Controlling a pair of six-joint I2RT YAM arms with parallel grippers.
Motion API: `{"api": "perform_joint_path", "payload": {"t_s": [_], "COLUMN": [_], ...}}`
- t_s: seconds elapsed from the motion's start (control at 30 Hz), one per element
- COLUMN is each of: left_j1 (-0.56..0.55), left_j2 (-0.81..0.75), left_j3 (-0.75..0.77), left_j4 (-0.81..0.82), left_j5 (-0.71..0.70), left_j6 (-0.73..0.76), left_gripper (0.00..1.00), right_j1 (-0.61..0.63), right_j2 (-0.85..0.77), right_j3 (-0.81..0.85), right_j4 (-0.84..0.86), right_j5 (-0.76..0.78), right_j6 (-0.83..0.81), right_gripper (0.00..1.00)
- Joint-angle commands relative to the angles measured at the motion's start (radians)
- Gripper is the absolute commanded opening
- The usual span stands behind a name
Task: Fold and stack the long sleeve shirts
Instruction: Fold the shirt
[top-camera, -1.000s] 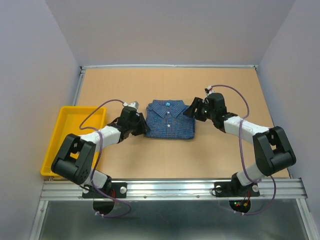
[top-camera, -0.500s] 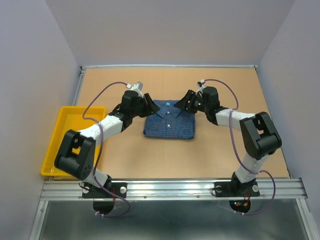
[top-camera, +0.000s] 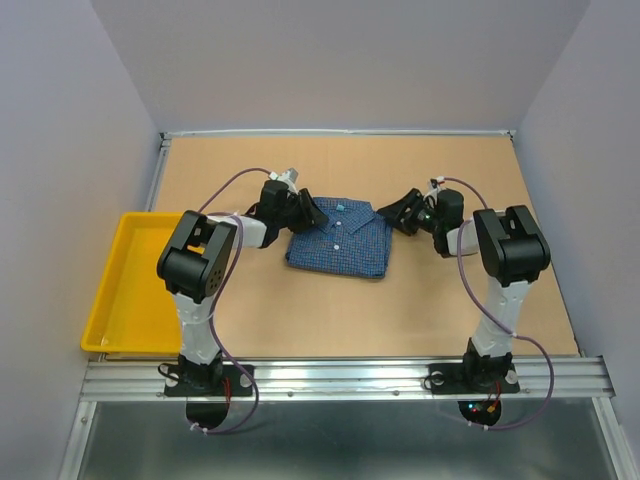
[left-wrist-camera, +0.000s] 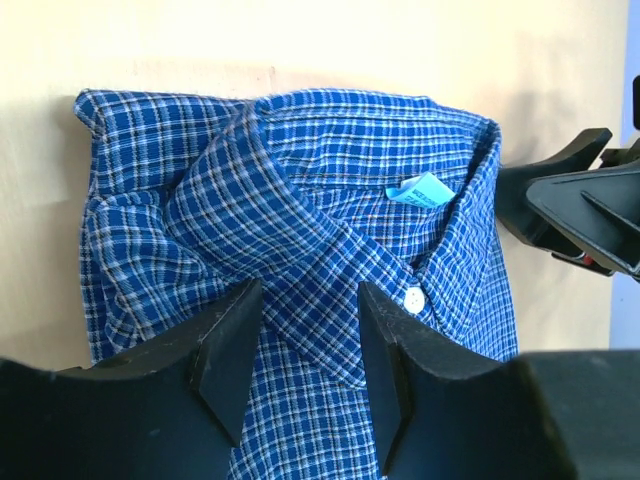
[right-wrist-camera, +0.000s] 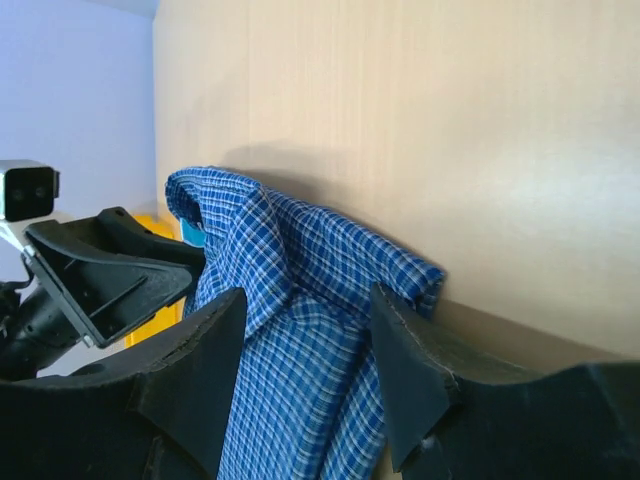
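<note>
Folding: this part looks done. The blue checked shirt is a neat square with its collar on top and no sleeves sticking out.
Place: the shirt lies flat in the middle of the bench, well apart from the yellow tray on your left.
Left side: your left gripper sits at the far left corner of the shirt, by the collar. Its jaws stand partly apart and pinch nothing.
Right side: your right gripper sits at the far right corner. Its jaws are partly apart too, and cloth shows in the gap, but you can see no pinch.
Pile: you can see only this one shirt, so there is no stack yet.
Left to do: likely just putting this shirt where the pile goes. The pictures do not show where that is.
</note>
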Motion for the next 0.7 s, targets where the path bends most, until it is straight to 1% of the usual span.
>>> {"api": "perform_joint_path", "payload": {"t_s": [0.0,0.03,0.07,0.1,0.17,0.27,0.37,0.4,0.43,0.5,0.6,0.67], "left_j1": [0.024,0.023,0.023,0.021,0.018,0.009,0.000,0.000,0.000,0.000,0.000,0.001], "left_j2": [-0.021,-0.065,-0.066,-0.123,-0.188,-0.341,-0.427,-0.441,-0.452,-0.469,-0.463,-0.448], "left_j3": [0.010,0.002,0.002,-0.014,-0.037,-0.112,-0.227,-0.228,-0.273,-0.313,-0.376,-0.387], "left_j4": [0.033,0.028,0.022,0.020,-0.016,-0.059,-0.101,-0.110,-0.111,-0.105,-0.084,-0.072], "left_j5": [0.039,0.051,0.057,0.062,0.054,0.034,0.007,-0.001,-0.004,-0.013,-0.036,-0.064], "left_j6": [0.001,-0.004,-0.008,-0.013,-0.024,-0.036,-0.028,-0.025,-0.025,-0.025,-0.021,-0.014], "left_gripper": [0.55,0.56,0.56,0.56,0.56,0.57,0.57,0.57,0.57,0.57,0.57,0.56], "right_j1": [-0.039,-0.037,-0.037,-0.037,-0.034,-0.003,0.071,0.072,0.113,0.180,0.256,0.273], "right_j2": [0.002,-0.041,-0.073,-0.099,-0.177,-0.278,-0.361,-0.377,-0.389,-0.412,-0.406,-0.394], "right_j3": [-0.046,-0.046,-0.046,-0.046,-0.052,-0.070,-0.116,-0.130,-0.144,-0.181,-0.222,-0.250], "right_j4": [0.107,0.102,0.098,0.090,0.073,0.021,0.007,0.007,0.005,0.005,0.005,0.007], "right_j5": [-0.068,-0.088,-0.088,-0.111,-0.134,-0.168,-0.176,-0.176,-0.164,-0.147,-0.115,-0.099], "right_j6": [-0.006,-0.012,-0.012,0.000,0.014,0.028,0.047,0.048,0.052,0.054,0.045,0.037], "right_gripper": [0.59,0.59,0.59,0.59,0.59,0.59,0.59,0.59,0.59,0.59,0.59,0.59]}}
